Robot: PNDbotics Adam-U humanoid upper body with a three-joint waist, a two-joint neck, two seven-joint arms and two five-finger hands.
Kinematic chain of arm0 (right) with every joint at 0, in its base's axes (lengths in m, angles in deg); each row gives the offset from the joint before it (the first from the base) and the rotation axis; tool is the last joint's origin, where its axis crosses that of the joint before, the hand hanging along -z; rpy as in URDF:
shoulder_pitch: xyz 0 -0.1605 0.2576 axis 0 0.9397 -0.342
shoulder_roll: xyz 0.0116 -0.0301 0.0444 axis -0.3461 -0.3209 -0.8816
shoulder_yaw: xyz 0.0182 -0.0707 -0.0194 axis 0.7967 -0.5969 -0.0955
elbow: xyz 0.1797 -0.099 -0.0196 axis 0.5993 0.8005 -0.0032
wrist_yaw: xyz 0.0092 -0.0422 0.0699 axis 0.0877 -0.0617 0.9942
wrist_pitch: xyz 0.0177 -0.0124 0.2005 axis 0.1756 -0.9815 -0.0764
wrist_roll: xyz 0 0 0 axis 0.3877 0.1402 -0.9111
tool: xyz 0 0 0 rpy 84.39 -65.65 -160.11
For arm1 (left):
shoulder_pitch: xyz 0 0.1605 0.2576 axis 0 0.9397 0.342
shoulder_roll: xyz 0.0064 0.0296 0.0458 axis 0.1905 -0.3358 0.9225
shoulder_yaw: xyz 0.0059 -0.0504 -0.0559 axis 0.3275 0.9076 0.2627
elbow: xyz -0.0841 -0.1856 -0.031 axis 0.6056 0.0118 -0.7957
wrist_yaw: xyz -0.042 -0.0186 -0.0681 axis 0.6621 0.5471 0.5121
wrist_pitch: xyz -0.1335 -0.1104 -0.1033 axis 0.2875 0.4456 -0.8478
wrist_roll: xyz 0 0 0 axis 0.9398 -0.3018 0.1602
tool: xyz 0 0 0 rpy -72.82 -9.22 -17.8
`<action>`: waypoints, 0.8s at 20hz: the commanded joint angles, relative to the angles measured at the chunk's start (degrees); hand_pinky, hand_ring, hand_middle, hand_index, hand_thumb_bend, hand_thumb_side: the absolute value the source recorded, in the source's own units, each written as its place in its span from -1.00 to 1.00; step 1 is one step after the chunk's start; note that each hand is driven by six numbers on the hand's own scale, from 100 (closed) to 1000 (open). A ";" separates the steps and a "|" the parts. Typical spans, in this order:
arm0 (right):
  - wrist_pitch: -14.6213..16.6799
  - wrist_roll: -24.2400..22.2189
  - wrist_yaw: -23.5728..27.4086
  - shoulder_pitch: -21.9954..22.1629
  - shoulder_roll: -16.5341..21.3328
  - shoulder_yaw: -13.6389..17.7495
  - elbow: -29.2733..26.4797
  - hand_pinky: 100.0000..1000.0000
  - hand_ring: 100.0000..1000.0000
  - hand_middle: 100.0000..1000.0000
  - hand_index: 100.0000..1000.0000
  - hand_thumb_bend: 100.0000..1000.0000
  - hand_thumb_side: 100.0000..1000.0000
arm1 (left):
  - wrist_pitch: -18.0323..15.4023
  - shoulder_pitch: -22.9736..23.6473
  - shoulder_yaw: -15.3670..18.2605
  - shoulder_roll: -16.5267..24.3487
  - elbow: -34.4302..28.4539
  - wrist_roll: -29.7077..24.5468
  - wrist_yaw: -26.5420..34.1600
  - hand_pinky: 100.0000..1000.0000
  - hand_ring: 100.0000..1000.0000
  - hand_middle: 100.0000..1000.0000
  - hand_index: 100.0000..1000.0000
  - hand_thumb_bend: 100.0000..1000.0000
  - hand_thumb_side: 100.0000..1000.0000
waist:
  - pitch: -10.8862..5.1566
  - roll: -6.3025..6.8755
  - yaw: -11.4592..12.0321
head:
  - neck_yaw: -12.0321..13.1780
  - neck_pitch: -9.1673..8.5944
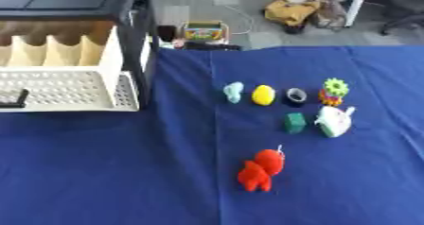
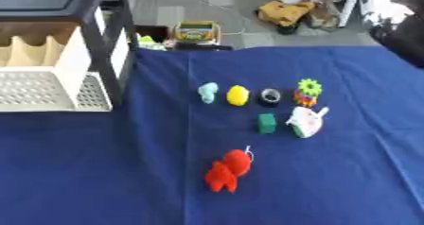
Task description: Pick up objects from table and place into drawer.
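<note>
Several small objects lie on the blue tablecloth (image 1: 99, 172). A red toy (image 1: 261, 169) sits nearest the front. Behind it are a green block (image 1: 295, 123) and a white and green object (image 1: 334, 122). Farther back stand a pale teal piece (image 1: 234, 92), a yellow lemon-like thing (image 1: 263, 95), a dark roll of tape (image 1: 296, 95) and a green gear on a coloured base (image 1: 334, 91). The white perforated drawer (image 1: 66, 89) stands pulled out at the left, with a small black thing (image 1: 13, 99) on its front. Part of my right arm shows at the top right of the right eye view.
A black-framed shelf unit (image 1: 141, 35) holds the drawer at the left, with cream dividers (image 1: 49, 49) behind it. Beyond the table's far edge lie a colourful box (image 1: 204, 31) and a yellow bag (image 1: 291, 11) on the floor.
</note>
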 commanded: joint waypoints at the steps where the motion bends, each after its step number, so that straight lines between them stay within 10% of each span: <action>1: 3.13 -7.21 -0.79 -0.97 4.14 -1.09 -0.88 0.50 0.64 0.56 0.68 -0.85 0.73 | -0.08 0.36 -0.15 1.47 -0.47 0.86 -0.11 -1.00 -1.00 -1.00 0.85 -0.23 0.22 | -1.42 -0.05 0.18 | 0.09 0.24; 7: 4.65 -15.71 -1.73 -1.45 6.31 -4.74 -0.88 0.49 0.65 0.54 0.71 -0.47 0.60 | -0.01 1.01 -0.69 1.68 -0.47 1.46 0.45 -1.00 -1.00 -1.00 0.83 -0.31 0.22 | -1.45 -0.23 0.58 | -0.24 -0.21; 16: 4.11 -22.63 -0.68 -1.91 7.78 -10.17 -0.88 0.52 0.70 0.48 0.59 -0.62 0.49 | 1.02 1.06 -1.46 1.66 -0.47 0.55 0.76 -1.00 -1.00 -1.00 0.78 -0.39 0.30 | -1.44 -0.57 0.70 | -0.75 -0.81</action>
